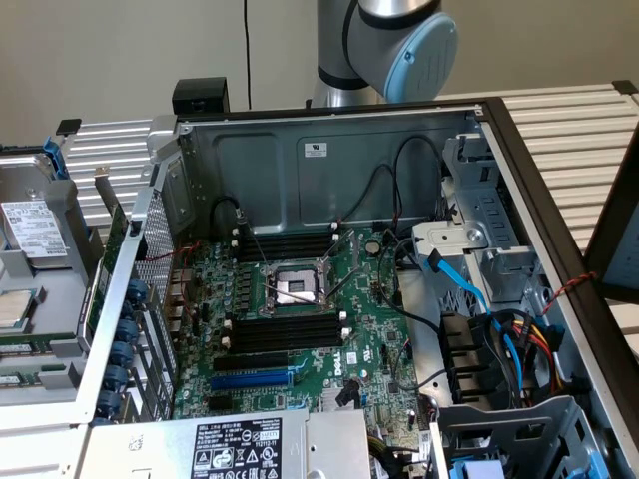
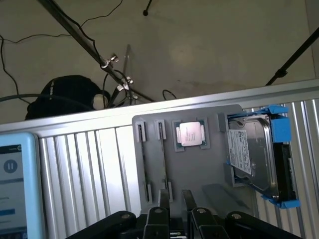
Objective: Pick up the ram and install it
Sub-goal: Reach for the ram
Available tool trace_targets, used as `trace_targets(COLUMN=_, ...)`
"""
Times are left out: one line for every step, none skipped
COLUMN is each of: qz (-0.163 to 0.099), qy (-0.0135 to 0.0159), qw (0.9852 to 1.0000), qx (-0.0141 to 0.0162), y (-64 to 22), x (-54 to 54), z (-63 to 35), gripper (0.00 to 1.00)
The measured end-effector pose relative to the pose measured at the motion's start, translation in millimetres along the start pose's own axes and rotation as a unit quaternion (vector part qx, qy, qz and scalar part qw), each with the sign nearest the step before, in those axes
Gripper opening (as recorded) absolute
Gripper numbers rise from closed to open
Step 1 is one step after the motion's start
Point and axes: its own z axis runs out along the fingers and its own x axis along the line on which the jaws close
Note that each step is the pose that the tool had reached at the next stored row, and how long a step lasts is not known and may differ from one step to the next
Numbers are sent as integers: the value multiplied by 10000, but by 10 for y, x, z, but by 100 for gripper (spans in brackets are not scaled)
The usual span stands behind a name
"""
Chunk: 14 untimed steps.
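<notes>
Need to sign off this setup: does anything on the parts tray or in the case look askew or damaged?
Nothing clearly wrong. The ram stands in the gray tray holders, the CPU beside it sits square, and the motherboard looks intact. Only the hard drive seems to lean in its blue bracket.

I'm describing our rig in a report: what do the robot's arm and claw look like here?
The arm is silver-grey metal with thick, rounded joints. One joint ends in a light blue round cap, and a dark ring marks where two segments meet. The claw is black, built from bar-like links with rounded ends that are joined by silvery round pins. I can make out no markings on either.
</notes>
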Motion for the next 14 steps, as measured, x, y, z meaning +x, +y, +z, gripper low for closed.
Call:
trace_targets(qz=-1, qy=0, qw=10000, qx=1, y=1, x=8, z=4, gripper=24)
trace_targets(qz=-1, qy=0, qw=10000, qx=1, y=3, x=16, z=6, gripper=24)
trace_targets(qz=0, qy=-1, qw=10000, qx=1, y=6, x=25, z=10, gripper=24)
trace_targets(qz=-1, qy=-1, qw=10000, qx=1, y=8, x=36, z=14, gripper=24)
trace_targets(qz=-1, qy=-1, qw=10000, qx=1, y=10, x=48, z=18, gripper=24)
trace_targets(qz=-1, qy=-1, qw=10000, qx=1, y=10, x=61, z=21, gripper=24)
trace_targets(qz=-1, qy=0, qw=10000, qx=1, y=11, x=74, z=26, gripper=24)
trace_targets(qz=-1, qy=-1, qw=10000, qx=1, y=10, x=83, z=31, gripper=24)
trace_targets(qz=-1, qy=-1, qw=10000, qx=1, y=9, x=89, z=36, gripper=24)
trace_targets(qz=-1, qy=-1, qw=10000, qx=1, y=8, x=96, z=42, gripper=24)
trace_targets(qz=-1, qy=-1, qw=10000, qx=2, y=7, x=102, z=47, gripper=24)
trace_targets(qz=-1, qy=-1, qw=10000, qx=1, y=6, x=107, z=52, gripper=24)
trace_targets(qz=-2, qy=-1, qw=10000, qx=1, y=5, x=113, z=57, gripper=24)
trace_targets(qz=-3, qy=0, qw=10000, qx=1, y=4, x=118, z=63, gripper=24)
